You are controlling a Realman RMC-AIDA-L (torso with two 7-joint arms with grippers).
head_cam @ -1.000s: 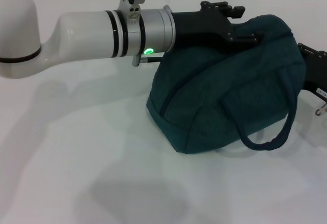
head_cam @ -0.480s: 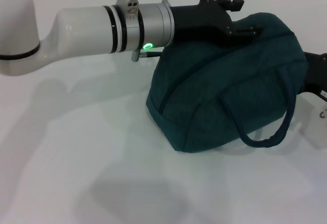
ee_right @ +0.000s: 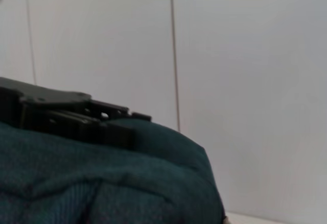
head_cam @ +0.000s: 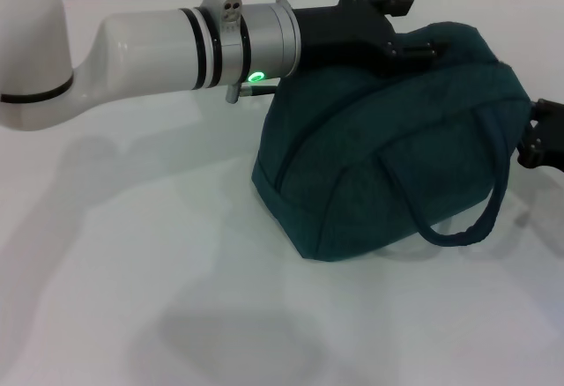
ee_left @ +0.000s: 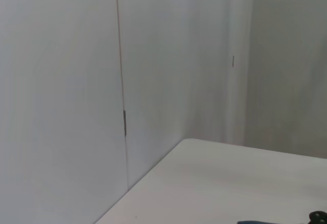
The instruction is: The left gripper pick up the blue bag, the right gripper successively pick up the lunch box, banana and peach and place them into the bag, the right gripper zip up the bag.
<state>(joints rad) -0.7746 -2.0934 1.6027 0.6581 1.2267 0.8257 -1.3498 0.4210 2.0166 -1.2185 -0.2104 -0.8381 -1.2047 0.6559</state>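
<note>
The blue bag (head_cam: 388, 166) stands on the white table (head_cam: 132, 298), bulging, with one handle loop (head_cam: 471, 227) hanging down its front. My left gripper (head_cam: 421, 51) reaches across from the left and lies along the bag's top ridge, its jaws open. The right wrist view shows the same black left gripper (ee_right: 76, 119) pressed on the bag (ee_right: 102, 183). Only a black part of my right gripper (head_cam: 545, 137) shows, at the bag's right end by the frame edge. The lunch box, banana and peach are out of view.
The left arm's white forearm (head_cam: 159, 51) spans the back left of the table. A pale wall (ee_left: 179, 55) rises behind the table's far edge. In the left wrist view a sliver of the bag (ee_left: 255, 222) shows at the frame's border.
The left gripper has shifted slightly. The right gripper has slid right, and less of it now shows past the bag.
</note>
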